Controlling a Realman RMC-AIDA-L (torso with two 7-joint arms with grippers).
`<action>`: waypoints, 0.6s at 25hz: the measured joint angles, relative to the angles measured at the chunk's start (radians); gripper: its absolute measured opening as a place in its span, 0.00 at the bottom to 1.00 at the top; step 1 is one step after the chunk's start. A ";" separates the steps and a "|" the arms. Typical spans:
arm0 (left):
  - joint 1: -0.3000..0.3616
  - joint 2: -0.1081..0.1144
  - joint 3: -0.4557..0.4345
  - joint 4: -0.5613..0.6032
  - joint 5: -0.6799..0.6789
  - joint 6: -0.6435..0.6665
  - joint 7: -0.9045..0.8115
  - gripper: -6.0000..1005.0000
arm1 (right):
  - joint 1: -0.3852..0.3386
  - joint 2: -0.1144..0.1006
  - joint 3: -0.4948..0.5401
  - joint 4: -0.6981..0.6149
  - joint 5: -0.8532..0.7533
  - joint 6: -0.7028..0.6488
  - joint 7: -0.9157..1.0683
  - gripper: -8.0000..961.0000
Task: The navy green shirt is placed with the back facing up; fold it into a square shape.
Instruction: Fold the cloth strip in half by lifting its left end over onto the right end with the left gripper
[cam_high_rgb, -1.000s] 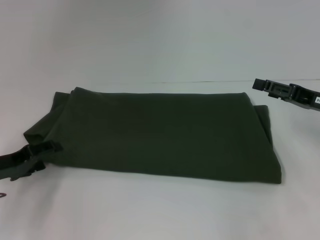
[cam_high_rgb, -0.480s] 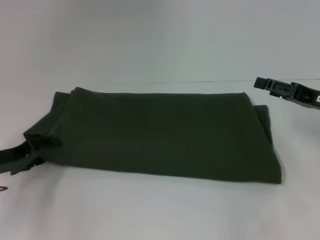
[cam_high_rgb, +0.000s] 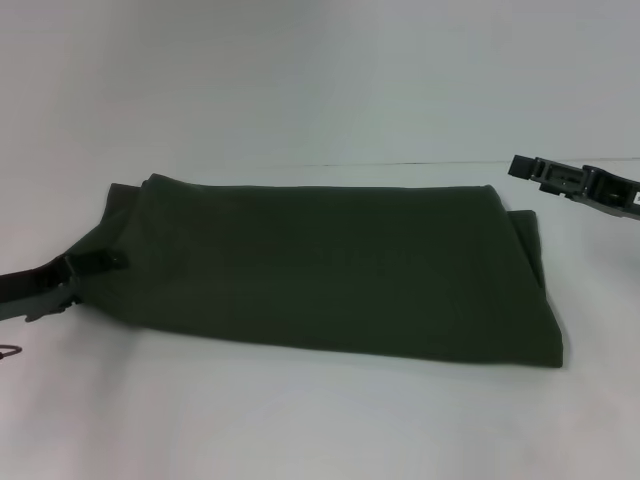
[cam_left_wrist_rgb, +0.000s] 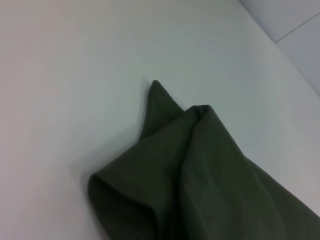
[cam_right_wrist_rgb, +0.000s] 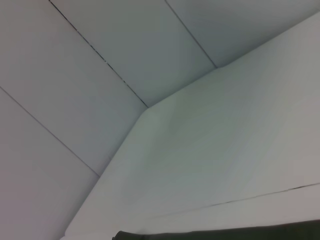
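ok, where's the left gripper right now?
Head view: the left gripper is at the left end of the navy green shirt on the white table, open at its near-left corner.

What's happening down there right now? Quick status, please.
Left gripper open at the navy green shirt's left end. Right gripper idle, off right, far side. Shirt folded oblong. Nothing in the way.

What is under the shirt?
The shirt lies on a white table. A lower cloth layer peeks out at its right end; anything else beneath is covered. The left gripper is at its left edge.
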 joint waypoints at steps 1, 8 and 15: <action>0.000 -0.001 0.001 0.000 0.000 0.000 0.003 0.89 | -0.001 0.000 0.000 0.000 0.000 0.000 0.000 0.96; 0.002 -0.004 0.001 -0.003 0.000 -0.003 0.025 0.89 | -0.003 0.000 0.000 0.004 -0.001 0.010 -0.003 0.96; 0.000 -0.006 0.000 -0.003 0.000 -0.013 0.054 0.86 | -0.003 0.005 0.000 0.007 -0.001 0.017 -0.009 0.96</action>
